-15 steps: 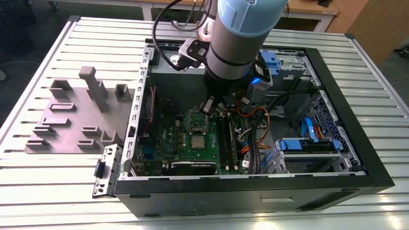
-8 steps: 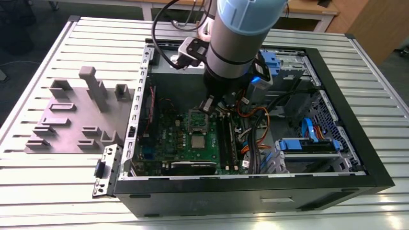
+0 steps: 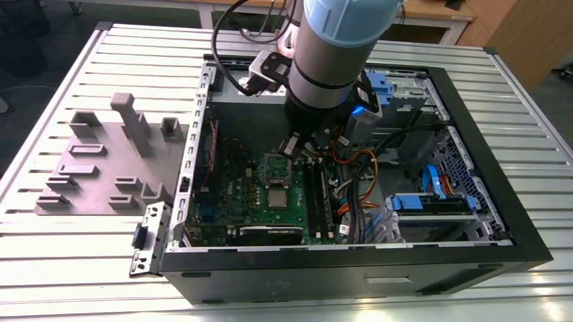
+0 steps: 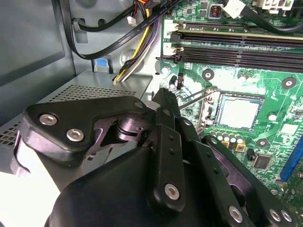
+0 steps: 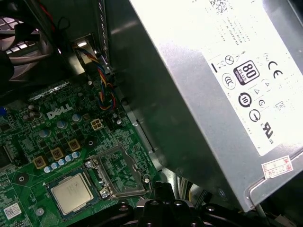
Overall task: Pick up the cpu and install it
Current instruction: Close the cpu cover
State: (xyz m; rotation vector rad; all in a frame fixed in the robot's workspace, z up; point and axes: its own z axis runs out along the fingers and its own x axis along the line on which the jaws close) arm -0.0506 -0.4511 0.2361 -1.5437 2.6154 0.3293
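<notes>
While its shiny metal frame (image 5: 118, 172) stands open | small silver-grey square cpu (image 5: 71, 192) sits seated in socket, just below black gripper (image 5: 163, 201) | grip state: cannot tell.

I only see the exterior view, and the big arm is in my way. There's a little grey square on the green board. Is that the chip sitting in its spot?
Observer: Yes. In both wrist views the cpu lies flat in its socket on the green motherboard.
Operator: Is the metal lid closed over it?
Observer: No. In the first wrist view the shiny socket frame is swung open beside the cpu and does not cover it.
Operator: Is the gripper holding the chip?
Observer: No. In the second wrist view the gripper is apart from the cpu, close to the thin socket lever.
</notes>
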